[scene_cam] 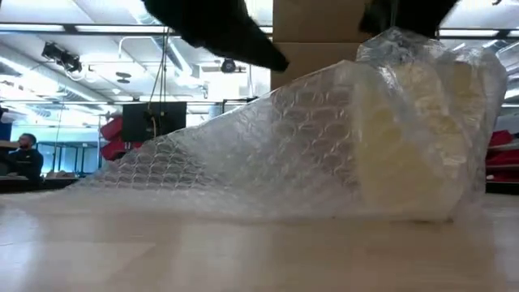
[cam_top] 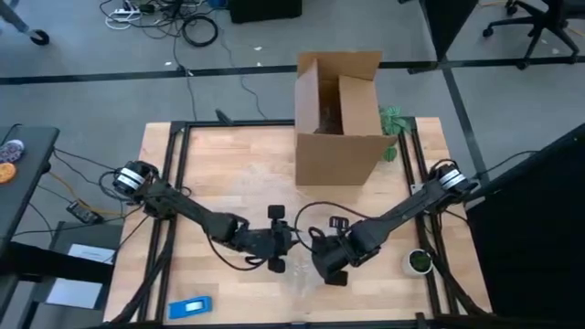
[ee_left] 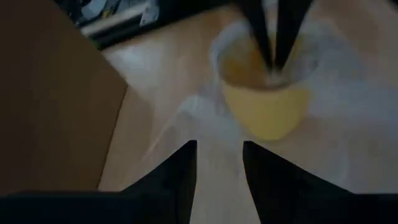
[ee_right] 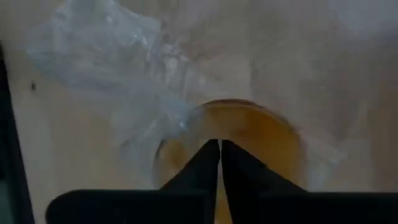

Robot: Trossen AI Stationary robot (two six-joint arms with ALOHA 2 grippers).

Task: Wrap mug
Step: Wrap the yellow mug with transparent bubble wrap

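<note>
From above, both pincers meet over the desk [cam_top: 210, 174]. The left pincer [cam_top: 279, 239] is just beside the right pincer [cam_top: 325, 260].

Low down, bubble wrap [scene_cam: 268, 154] covers a pale lump.

The left pincer [ee_left: 219, 163] is released; the mug [ee_left: 266, 106] sits ahead.

The right pincer [ee_right: 220, 155] is shut, over the middle of the mug [ee_right: 261, 140].

Both dark six-joint arms reach in low and meet just in front of the tan cardboard box [cam_top: 336, 117]. Left tool [ee_left: 219, 163] has its fingers spread apart. Right tool [ee_right: 220, 163] is pinched, fingertips practically touching, pointing down right beside the left one.
</note>
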